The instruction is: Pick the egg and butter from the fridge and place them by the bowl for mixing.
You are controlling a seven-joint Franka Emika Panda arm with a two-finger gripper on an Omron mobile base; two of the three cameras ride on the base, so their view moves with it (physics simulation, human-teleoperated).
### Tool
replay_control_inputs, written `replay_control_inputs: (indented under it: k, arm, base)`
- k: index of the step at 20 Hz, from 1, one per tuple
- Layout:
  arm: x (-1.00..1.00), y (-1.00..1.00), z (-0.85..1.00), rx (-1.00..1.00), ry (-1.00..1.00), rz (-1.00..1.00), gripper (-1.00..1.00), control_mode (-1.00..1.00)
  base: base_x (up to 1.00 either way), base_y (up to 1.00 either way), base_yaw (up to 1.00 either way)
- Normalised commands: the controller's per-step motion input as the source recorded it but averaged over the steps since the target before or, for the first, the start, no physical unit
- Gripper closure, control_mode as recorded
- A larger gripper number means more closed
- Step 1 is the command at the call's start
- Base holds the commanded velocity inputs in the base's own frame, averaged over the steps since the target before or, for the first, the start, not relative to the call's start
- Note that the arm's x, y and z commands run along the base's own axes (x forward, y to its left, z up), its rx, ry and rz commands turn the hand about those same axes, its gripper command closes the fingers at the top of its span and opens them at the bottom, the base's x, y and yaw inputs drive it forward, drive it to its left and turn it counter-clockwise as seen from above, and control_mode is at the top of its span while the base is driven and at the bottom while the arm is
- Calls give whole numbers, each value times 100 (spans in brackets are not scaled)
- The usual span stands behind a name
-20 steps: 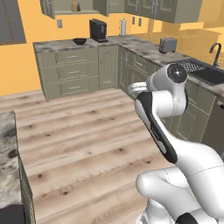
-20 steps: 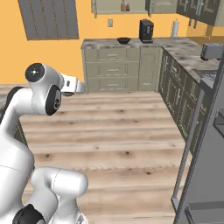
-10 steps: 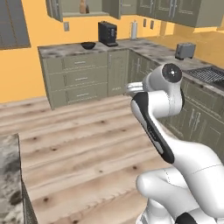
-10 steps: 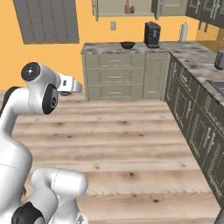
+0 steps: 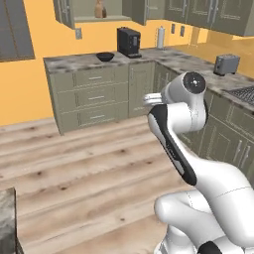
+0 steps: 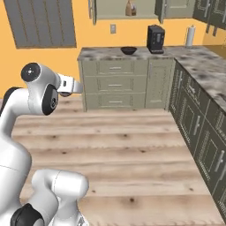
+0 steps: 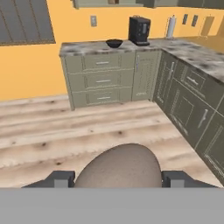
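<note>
Now | claw (image 7: 117,178) clasps speckled tan rounded egg (image 7: 117,168) | round black bowl (image 7: 114,43) on mottled counter (image 7: 83,47)

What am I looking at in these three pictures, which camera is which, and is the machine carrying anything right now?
The machine is a white robot arm on a base that drives. Two pictures come from cameras on that base, behind the arm to its left and right, looking forward across a wooden floor at olive-green cabinets. The third comes from a camera on the hand itself, looking along the gripper.

In the hand view a brownish-tan egg sits between the two dark fingertips, so the gripper is closed on it.

On the counter ahead stand a shallow black bowl, a black boxy appliance and a paper towel roll. A toaster sits on the right-hand counter.
</note>
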Motion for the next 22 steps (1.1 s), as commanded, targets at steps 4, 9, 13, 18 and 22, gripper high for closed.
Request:
replay_control_inputs:
  k: [4,9,13,18,22]
  arm:
    - [0,0,0,0,0,0,100,100]
    - [0,0,0,0,0,0,100,100]
    - [0,0,0,0,0,0,100,100]
    - [0,0,0,0,0,0,100,100]
    - [0,0,0,0,0,0,100,100]
  base:
    - [82,-29,2]
    - [82,-30,2]
    - [84,-29,3]
    - [85,-23,11]
    - [86,-21,13]
